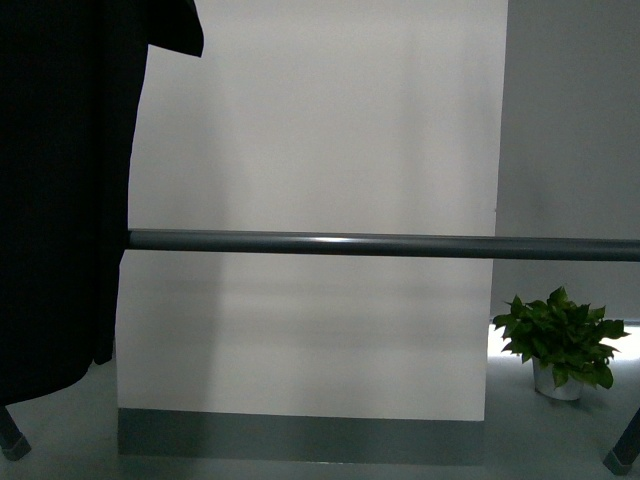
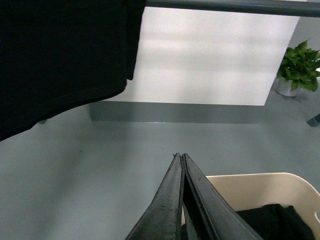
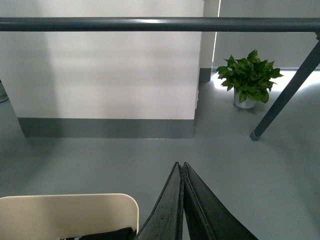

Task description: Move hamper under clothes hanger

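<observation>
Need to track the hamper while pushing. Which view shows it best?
Left wrist: the hamper shows a rounded corner, rim and dark clothes inside. Right wrist shows only one corner. Front view misses it.

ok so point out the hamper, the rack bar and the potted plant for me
hamper (image 3: 70,212): right wrist view, on its beige side wall just below the rim.
rack bar (image 1: 330,243): front view, on the middle of the long grey horizontal bar.
potted plant (image 1: 560,335): front view, on its green leaves above the white pot.
</observation>
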Available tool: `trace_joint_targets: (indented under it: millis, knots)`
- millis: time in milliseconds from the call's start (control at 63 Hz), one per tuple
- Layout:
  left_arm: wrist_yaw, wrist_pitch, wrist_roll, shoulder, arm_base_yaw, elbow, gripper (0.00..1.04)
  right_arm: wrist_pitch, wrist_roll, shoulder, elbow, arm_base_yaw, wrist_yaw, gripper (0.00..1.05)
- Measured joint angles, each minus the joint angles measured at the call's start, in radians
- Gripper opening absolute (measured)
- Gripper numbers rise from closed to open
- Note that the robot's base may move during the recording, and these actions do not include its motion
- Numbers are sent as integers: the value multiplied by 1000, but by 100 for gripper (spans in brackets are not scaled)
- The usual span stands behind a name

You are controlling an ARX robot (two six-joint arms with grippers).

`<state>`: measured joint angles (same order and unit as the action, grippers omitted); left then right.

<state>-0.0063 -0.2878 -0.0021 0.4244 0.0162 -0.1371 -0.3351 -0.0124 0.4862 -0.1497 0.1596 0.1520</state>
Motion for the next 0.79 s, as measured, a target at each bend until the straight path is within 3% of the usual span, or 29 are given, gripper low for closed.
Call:
trace_joint_targets:
  millis: [174, 238, 349, 793]
  knots:
    - [6, 14, 0, -49, -13, 35, 4, 20, 1, -59, 41, -41, -41, 2]
    - [6, 23, 0, -72, -13, 49, 4, 37, 2, -90, 57, -106, -130, 2]
    - [6, 36, 0, -100, -14, 63, 4, 51, 2, -121, 71, -152, -144, 2]
    - [9, 90, 0, -220, -14, 119, 4, 111, 3, -249, 128, -158, -150, 2]
